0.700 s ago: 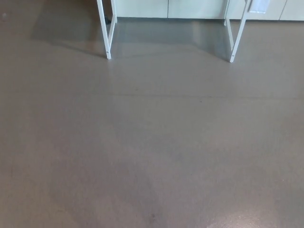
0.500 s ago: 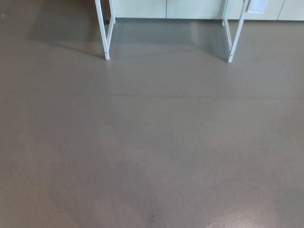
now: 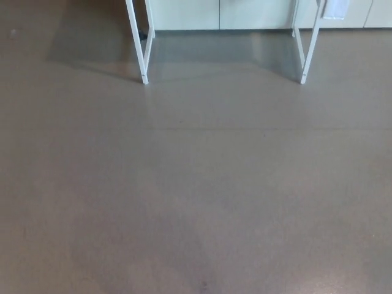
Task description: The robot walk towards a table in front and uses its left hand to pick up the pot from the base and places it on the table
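Only the lower legs of a white table show at the top of the head view: a left front leg [image 3: 138, 46] and a right front leg [image 3: 310, 46], with a rear leg behind each. The tabletop, the pot and its base lie above the picture's edge and are hidden. Neither of my hands nor any part of my arms is in the picture.
Grey-brown floor [image 3: 196, 184] fills almost the whole view, with a faint seam running across it. Pale cabinet fronts [image 3: 220, 13] stand along the wall behind the table legs. A white panel [image 3: 335, 8] hangs near the right leg.
The whole picture has shifted a little down and to the right, so the camera has moved; the table legs now sit slightly lower in the frame.
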{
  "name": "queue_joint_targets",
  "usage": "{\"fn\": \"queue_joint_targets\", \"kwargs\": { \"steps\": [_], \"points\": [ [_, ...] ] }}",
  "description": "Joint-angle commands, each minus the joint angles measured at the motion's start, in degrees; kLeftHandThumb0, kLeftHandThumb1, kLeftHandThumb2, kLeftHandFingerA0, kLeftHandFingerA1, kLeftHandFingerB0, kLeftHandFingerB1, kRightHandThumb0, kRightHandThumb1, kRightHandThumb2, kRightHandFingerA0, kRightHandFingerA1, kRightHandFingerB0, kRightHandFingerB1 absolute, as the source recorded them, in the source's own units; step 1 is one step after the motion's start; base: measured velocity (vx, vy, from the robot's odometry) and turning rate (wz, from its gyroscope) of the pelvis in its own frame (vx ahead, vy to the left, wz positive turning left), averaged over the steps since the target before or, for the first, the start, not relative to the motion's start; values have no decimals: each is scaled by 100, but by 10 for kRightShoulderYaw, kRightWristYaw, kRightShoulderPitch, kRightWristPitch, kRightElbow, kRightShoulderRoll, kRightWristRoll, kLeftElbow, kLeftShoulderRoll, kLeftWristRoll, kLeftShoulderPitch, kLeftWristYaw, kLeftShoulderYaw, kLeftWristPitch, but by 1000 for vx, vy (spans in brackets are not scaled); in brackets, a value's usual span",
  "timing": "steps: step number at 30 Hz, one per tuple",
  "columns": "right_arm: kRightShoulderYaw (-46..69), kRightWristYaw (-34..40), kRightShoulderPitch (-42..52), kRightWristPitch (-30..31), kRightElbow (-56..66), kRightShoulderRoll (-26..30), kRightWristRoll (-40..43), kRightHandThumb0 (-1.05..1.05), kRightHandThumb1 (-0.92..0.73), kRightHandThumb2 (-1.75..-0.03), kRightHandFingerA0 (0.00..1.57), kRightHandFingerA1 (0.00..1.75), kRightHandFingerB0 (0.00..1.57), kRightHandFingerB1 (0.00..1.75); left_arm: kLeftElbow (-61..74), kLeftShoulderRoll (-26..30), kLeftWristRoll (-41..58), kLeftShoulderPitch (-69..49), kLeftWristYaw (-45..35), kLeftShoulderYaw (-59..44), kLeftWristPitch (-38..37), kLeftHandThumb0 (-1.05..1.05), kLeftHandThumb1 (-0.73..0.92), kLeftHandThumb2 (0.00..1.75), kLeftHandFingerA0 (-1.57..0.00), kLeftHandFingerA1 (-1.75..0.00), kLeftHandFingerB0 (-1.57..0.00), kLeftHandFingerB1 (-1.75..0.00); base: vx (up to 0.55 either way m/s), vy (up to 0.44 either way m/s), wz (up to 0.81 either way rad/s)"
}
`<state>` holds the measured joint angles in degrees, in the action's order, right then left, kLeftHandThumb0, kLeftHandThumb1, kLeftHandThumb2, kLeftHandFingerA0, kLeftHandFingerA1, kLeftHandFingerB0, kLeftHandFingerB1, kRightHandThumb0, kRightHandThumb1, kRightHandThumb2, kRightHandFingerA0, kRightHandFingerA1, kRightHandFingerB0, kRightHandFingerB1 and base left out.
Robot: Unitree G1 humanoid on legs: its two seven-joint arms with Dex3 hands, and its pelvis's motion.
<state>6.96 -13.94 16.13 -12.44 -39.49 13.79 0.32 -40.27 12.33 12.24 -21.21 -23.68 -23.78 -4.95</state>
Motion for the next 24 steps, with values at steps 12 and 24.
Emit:
{"fn": "queue_joint_targets", "kwargs": {
  "steps": [12, 24],
  "points": [
    [-9, 4, 2, 0, 7, 7, 1, -35, -45, -65, 53, 50, 35, 43, 23, 6, -16, -29, 22, 31, -45, -24, 44, 53, -44, -37, -33, -31, 80, 212, -14],
    [-14, 4, -8, -16, -10, 10, -4, -28, -54, -56, 59, 44, 39, 37, 15, 19, -6, -20, 13, 38, -39, -23, 44, 53, -44, -37, -30, -31, 213, -33, 11]
  ]
}}
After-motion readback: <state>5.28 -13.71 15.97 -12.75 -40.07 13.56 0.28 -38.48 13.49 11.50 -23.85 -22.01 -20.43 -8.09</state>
